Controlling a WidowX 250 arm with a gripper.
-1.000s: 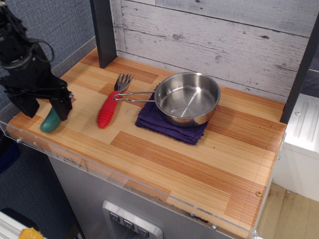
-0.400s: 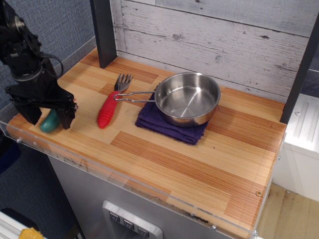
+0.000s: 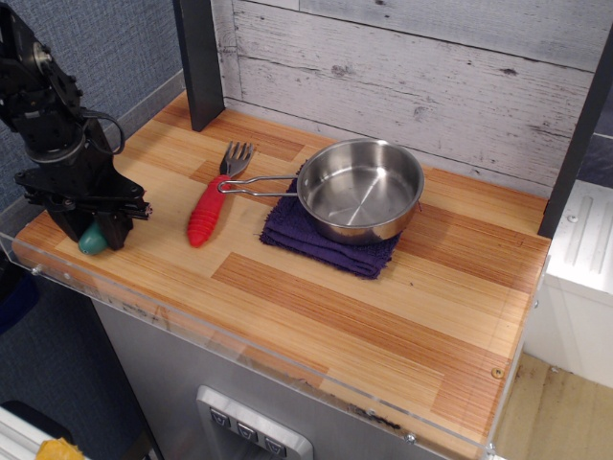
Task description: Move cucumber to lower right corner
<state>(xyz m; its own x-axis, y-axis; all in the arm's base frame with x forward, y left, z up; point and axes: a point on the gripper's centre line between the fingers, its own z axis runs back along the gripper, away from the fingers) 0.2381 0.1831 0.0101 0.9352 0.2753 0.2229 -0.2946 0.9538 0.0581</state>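
1. The cucumber is lying at the counter's left end, near the front edge, mostly hidden by the hand; only its rounded teal end is showing.
2. The hand is reaching down over it, its dark fingers standing narrow on either side; whether they are gripping it I cannot tell.
3. A red-handled fork is lying just to the right, tines pointing toward the back wall.
4. A steel pan is sitting on a purple cloth mid-counter, its wire handle reaching over the fork.
5. The lower right corner is lying well apart from the cucumber.
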